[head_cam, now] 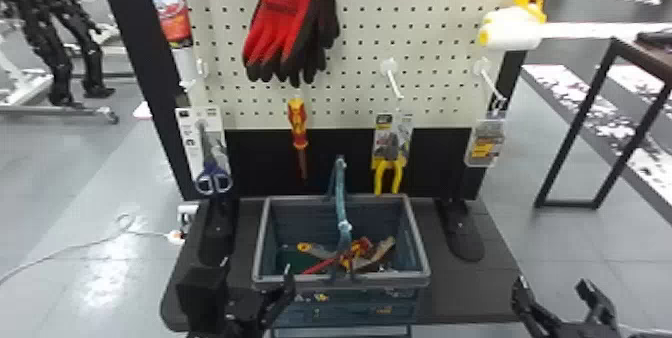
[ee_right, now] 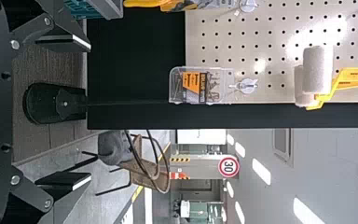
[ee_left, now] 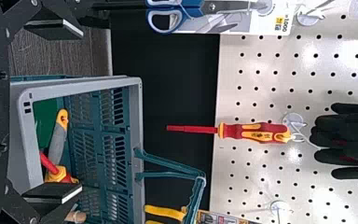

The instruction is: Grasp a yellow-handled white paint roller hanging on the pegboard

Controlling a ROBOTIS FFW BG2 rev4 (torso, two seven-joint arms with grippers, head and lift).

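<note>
Paint roller [head_cam: 510, 29]: hung at the 2 o'clock corner of the pegboard [head_cam: 425, 22]; a fuzzy white cylinder with its yellow plastic handle rising above, probably hung that way for a frontal grab.
Pegboard: cream perforated panel, upright.
Right gripper [head_cam: 557, 299]: low at 5 o'clock, flat black fingers spread and empty, well apart from the roller; judged the nearer arm.
Left gripper [ee_left: 51, 109]: at 7 o'clock, spread and empty, beside the basket [head_cam: 415, 242].
Basket: grey-rimmed teal lattice plastic.
</note>
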